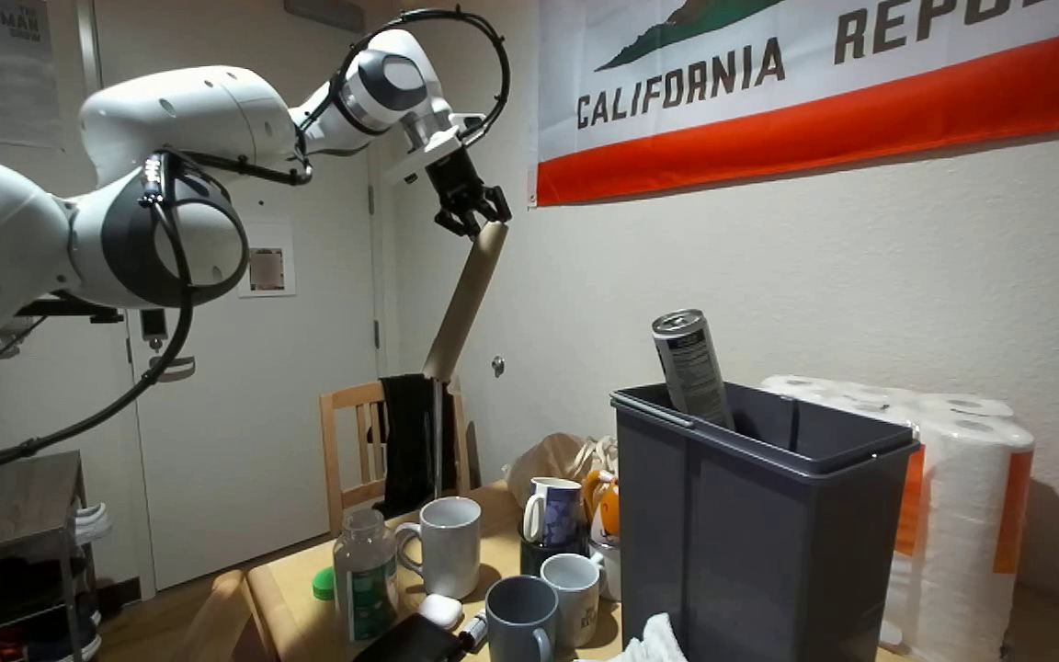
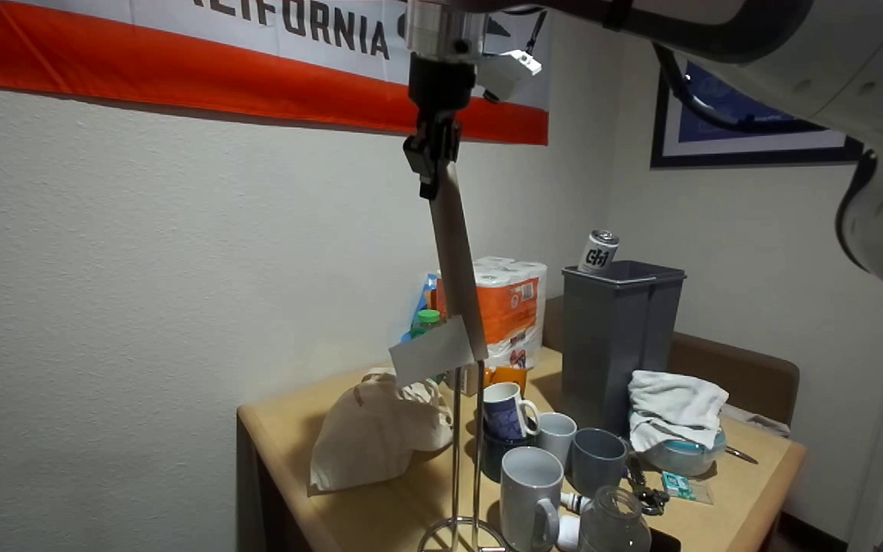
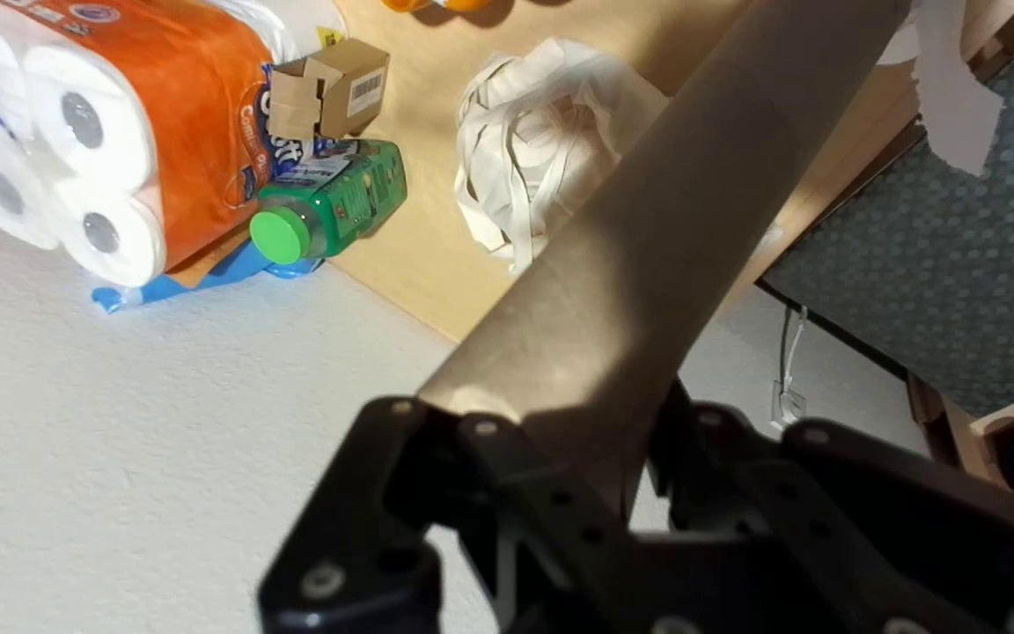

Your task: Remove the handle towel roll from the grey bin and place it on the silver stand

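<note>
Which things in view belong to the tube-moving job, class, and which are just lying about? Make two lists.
For the job:
cardboard tube
silver stand
grey bin
gripper

Just lying about:
metal can
cloth bag
white cloth
paper rolls
blue-patterned mug

In an exterior view, the lower edge crops the silver stand [image 2: 456,452].

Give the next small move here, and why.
Probably tilt the cardboard tube toward upright before lowering it: the hand holds its upper end, and it leans, while the silver stand rises straight to its lower end. Whether the stand's top sits inside is hidden.
</note>
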You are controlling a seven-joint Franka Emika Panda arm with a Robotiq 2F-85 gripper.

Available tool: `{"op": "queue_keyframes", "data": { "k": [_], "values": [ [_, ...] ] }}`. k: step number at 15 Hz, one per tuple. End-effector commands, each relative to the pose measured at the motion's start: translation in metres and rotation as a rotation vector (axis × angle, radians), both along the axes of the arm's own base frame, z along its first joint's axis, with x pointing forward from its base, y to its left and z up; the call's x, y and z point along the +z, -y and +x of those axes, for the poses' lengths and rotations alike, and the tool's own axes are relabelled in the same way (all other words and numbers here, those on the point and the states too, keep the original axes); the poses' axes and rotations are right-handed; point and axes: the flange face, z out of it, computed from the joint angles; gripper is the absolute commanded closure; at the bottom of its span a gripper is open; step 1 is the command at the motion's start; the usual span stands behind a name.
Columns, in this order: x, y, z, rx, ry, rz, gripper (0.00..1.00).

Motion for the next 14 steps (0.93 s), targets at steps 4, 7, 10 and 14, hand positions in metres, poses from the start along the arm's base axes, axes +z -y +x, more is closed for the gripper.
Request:
{"op": "queue_keyframes", "data": {
  "k": [4,7,10,14],
  "values": [
    [0.0011,-0.0026,-0.0074,-0.038,-0.014,-0.035,0.99],
    [0.0022,-0.0057,-0.0078,-0.045,0.006,-0.051,0.99],
    [0.0027,-0.0078,-0.0089,-0.054,0.014,-0.061,0.99],
    [0.0024,-0.0087,-0.0111,-0.051,0.000,-0.059,0.99]
  ]
}}
